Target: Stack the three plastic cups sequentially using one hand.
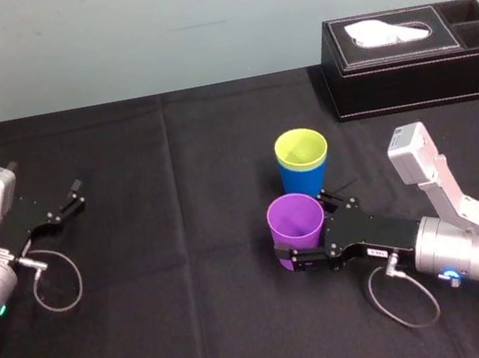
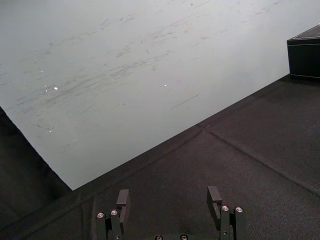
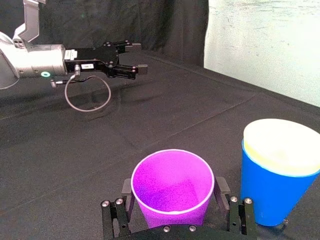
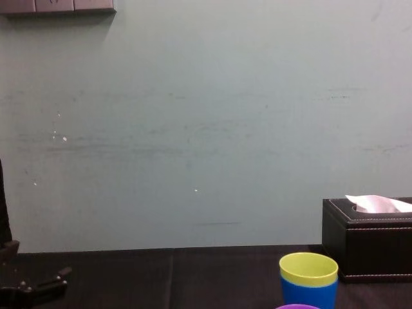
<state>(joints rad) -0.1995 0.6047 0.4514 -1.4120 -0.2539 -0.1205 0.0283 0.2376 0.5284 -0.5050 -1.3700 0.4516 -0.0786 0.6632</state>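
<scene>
Cups sit right of the middle of the black-clothed table (image 1: pixel 202 334). The yellow-green cup (image 1: pixel 301 149) is nested inside the blue cup (image 1: pixel 304 179), and only its rim shows above the blue one. This pair stands upright.

The purple cup (image 1: pixel 296 218) is just beside them on the robot's side, upright with its mouth open, close to the blue cup but apart from it. The right gripper (image 1: pixel 305 234) reaches in low from the right and has its fingers (image 3: pixel 125 192) on either side of the purple cup, open and not pinching it. The cup's foot rests on the cloth. The far finger lies near the foot of the blue cup, in the narrow space between the two.

A black tissue box (image 1: pixel 413 56) stands against the pale wall (image 1: pixel 148 28) at the far right corner, with a white tissue poking from its slot. It is behind the cups and well apart from them. A loop of cable (image 1: pixel 402 300) hangs from the right wrist onto the cloth on the robot's side of the gripper.

The left gripper (image 1: pixel 75 195) is parked near the table's left edge, far from the cups, with its fingers (image 2: pixel 122 199) spread and nothing between them. A second cable loop (image 1: pixel 59 285) lies beside that arm.
</scene>
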